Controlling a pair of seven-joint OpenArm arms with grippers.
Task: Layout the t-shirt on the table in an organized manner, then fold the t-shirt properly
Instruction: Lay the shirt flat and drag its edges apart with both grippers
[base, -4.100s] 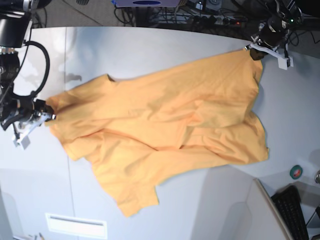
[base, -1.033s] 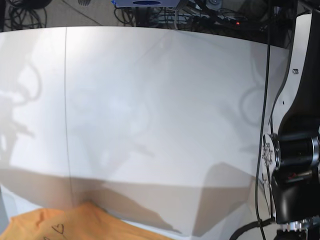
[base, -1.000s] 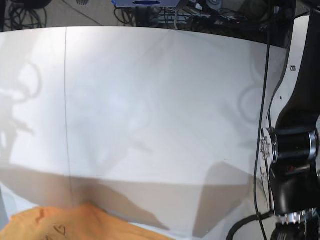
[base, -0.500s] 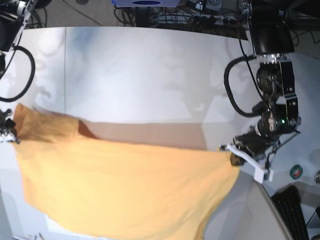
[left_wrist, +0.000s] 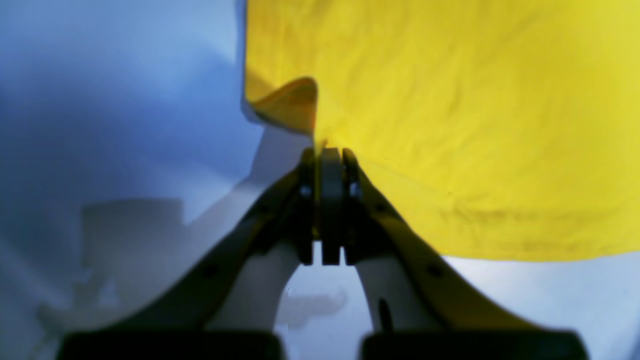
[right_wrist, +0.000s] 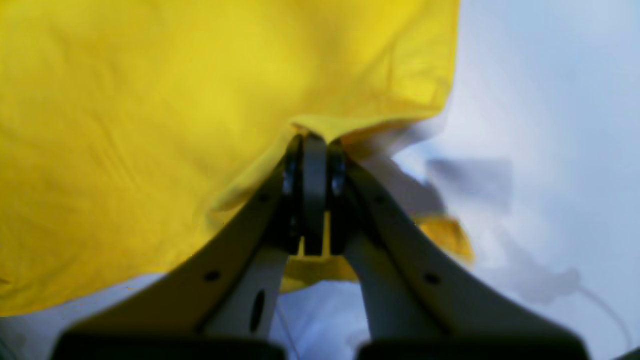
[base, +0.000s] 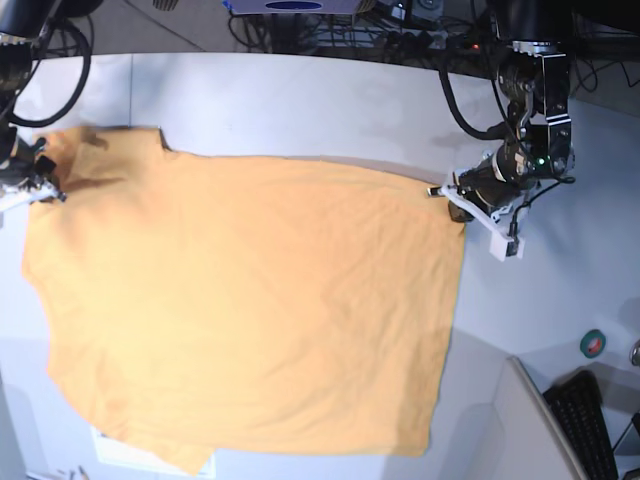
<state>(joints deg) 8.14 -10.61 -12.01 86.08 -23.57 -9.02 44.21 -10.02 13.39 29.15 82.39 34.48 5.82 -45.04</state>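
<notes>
1. The t-shirt (base: 250, 310) is lying spread over the table (base: 300, 100), covering most of the near part of it, with one corner at each arm; whether the far edge is already resting fully on the surface I cannot tell

2. The left gripper (base: 447, 190) is pinching the cloth corner on the base view's right; in the left wrist view its jaws are pressed together on a small fold of the fabric (left_wrist: 320, 145)

3. The right gripper (base: 40, 190) is doing the same on the other side, clenched on a thin pleat of the edge near the sleeve, as the right wrist view is showing (right_wrist: 312, 137)

4. The cloth is looking light, thin and very soft; it is hanging and wrinkling freely, so it is probably giving no stiffness at all and is following any pull

5. Because of this, holding it at two corners or at the shoulder seams is seeming the best choice, since the doubled hem there is thicker and less likely to slip out of narrow jaws

6. The smooth tabletop is likely letting the fabric slide, so a pull on one side alone may be dragging the whole garment out of line
</notes>
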